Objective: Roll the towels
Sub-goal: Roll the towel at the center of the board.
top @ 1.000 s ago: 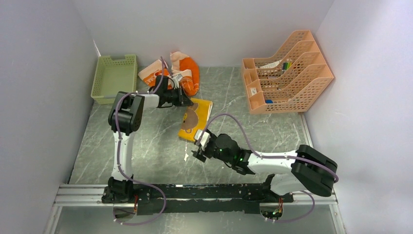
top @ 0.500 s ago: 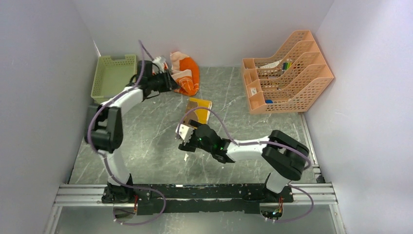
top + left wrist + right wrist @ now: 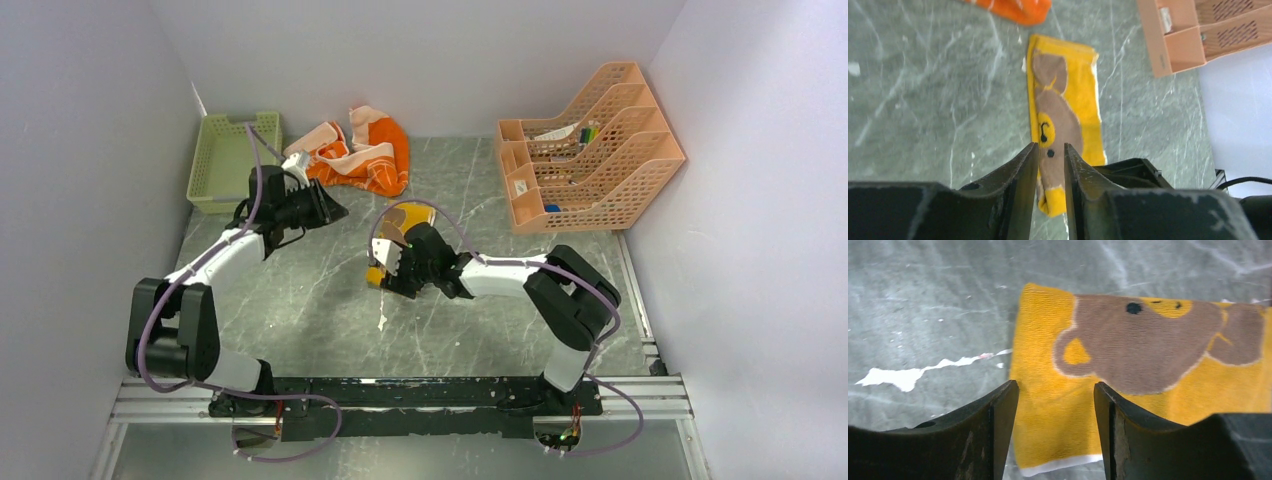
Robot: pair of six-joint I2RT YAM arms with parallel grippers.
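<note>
Both arms have shifted: the left pincer (image 3: 1050,147) has pulled back from the orange towel (image 3: 368,158), which lies crumpled at the back wall beside the basket (image 3: 200,165); its jaws stand slightly apart, empty. Now the right pincer (image 3: 1055,385) hangs open over the near hem of the yellow towel (image 3: 1043,425), gripping nothing. Bare surface (image 3: 320,290) lies to that towel's left. The rack (image 3: 600,175) holds a few small items.

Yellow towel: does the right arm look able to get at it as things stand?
Probably yes. The right claw hangs just above the near end of the yellow towel with its jaws apart, and nothing sits between claw and cloth.
</note>
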